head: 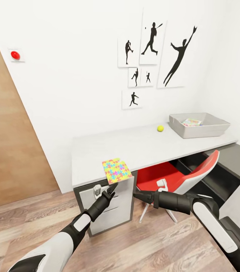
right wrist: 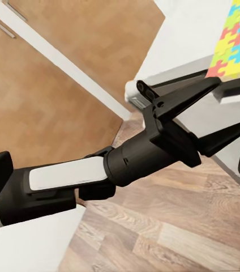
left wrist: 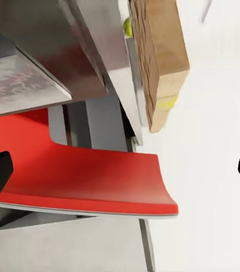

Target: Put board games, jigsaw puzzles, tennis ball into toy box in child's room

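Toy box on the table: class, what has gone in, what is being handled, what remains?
Done: one puzzle-patterned item lies in the toy box. In hand: the open left gripper sits just under a jigsaw puzzle overhanging the table edge. Left: that puzzle and the tennis ball.

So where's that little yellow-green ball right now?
In the head view the tennis ball sits on the table near the wall, just left of the toy box.

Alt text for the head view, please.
The left gripper reaches up, open, to a colourful jigsaw puzzle overhanging the front edge of a grey table. Farther back sit a tennis ball and a grey toy box; a red chair is underneath.
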### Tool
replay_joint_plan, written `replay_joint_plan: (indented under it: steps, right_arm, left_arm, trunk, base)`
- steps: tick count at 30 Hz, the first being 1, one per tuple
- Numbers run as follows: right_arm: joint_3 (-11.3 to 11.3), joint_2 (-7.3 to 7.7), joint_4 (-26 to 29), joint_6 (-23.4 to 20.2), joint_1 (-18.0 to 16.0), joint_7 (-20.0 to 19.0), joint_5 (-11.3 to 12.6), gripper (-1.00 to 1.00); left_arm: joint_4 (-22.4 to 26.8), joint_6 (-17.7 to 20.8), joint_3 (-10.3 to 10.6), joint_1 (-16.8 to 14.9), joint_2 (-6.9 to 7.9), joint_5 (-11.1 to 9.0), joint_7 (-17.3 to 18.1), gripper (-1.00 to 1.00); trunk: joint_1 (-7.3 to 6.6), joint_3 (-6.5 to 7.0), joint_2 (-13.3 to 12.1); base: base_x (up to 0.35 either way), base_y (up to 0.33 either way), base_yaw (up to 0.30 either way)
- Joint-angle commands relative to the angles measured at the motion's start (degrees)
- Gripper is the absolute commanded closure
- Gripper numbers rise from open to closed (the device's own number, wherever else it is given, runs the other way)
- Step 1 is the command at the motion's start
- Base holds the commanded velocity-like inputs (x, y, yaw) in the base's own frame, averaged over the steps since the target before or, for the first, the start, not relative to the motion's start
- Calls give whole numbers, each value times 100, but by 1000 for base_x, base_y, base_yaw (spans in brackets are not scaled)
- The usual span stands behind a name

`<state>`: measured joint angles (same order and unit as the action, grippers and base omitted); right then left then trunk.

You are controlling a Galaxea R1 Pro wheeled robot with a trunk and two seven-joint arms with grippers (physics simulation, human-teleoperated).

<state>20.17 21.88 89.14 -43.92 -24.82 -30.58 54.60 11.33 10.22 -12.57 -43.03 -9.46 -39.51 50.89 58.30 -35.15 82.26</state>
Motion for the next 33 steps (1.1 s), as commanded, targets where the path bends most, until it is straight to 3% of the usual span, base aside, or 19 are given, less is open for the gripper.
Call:
replay_joint_plan:
  steps: [1, 6, 10, 18, 22, 33]
  right_arm:
    - [6, 3, 0, -18, -5, 44, 18, -100]
    - [12, -41, -2, -17, -5, 481, 28, -100]
    - [10, -181, -2, -20, -5, 711, 20, -100]
    - [8, -226, -2, -23, -5, 754, 21, -100]
    - [9, -227, -2, -27, -5, 755, 23, -100]
    - [13, -228, -2, -29, -5, 755, 24, -100]
  left_arm:
    - [0, 60, -35, -3, -3, -4, 18, -100]
    - [0, 59, -35, -3, -3, -4, 20, -100]
    - [0, 63, -35, -3, 1, -4, 19, -100]
    - [0, 68, -43, -3, 5, -4, 24, -100]
    - [0, 68, -41, -3, 5, -4, 26, -100]
    - [-2, 59, -44, -3, 5, -4, 27, -100]
  trunk:
    - [-23, 13, -39]
    - [-89, 67, -159]
    - [-177, 139, -319]
    - [-199, 157, -360]
    - [-286, 229, -520]
    - [-286, 229, -520]
  base:
    - [0, 0, 0]
    - [0, 0, 0]
    - [0, 0, 0]
    - [0, 0, 0]
    - [0, 0, 0]
    - [0, 0, 0]
